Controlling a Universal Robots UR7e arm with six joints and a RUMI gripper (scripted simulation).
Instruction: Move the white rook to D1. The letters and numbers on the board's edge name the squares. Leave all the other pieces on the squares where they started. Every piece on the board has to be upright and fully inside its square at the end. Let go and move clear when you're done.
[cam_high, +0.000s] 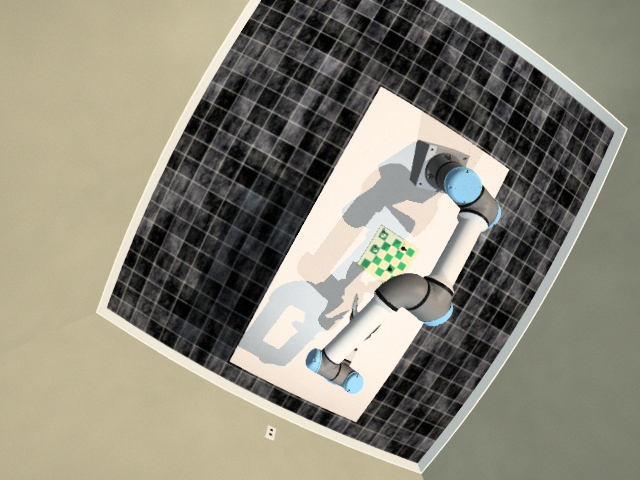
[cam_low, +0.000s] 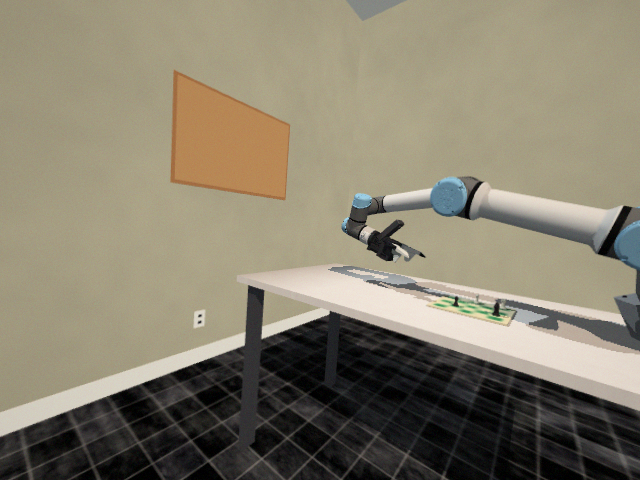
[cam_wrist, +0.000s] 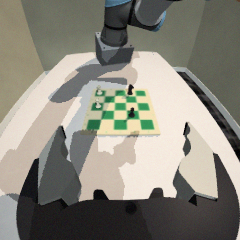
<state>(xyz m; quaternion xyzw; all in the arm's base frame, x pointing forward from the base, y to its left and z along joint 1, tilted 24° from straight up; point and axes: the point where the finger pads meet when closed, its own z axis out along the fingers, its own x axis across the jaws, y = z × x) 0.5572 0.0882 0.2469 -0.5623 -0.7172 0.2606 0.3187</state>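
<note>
Still-parted hand (cam_low: 409, 254) (cam_wrist: 124, 125), above the table (cam_high: 392, 111) (cam_low: 330, 294) (cam_wrist: 142, 175).Overhead, hand (cam_low: 409, 256) (cam_wrist: 124, 125) wide open near the chessboard (cam_high: 366, 253) (cam_low: 507, 322) (cam_wrist: 120, 134).

A long, pale cream table (cam_high: 398, 118) (cam_low: 320, 294) (cam_wrist: 55, 120) with a straight-edged top stands on a dark tiled floor (cam_high: 248, 103) (cam_low: 361, 413) (cam_wrist: 200, 100); 2 of its dark legs are visible. Lying flat on it is 1 green-and-cream chessboard (cam_high: 381, 228) (cam_low: 508, 323) (cam_wrist: 122, 134), its outer edge well inside the tabletop's edges. A grey mounting base (cam_high: 419, 180) (cam_low: 626, 308) (cam_wrist: 127, 58) rests near 1 end of the table, apart from the board. Grey shadows stretch across the tabletop.
</note>
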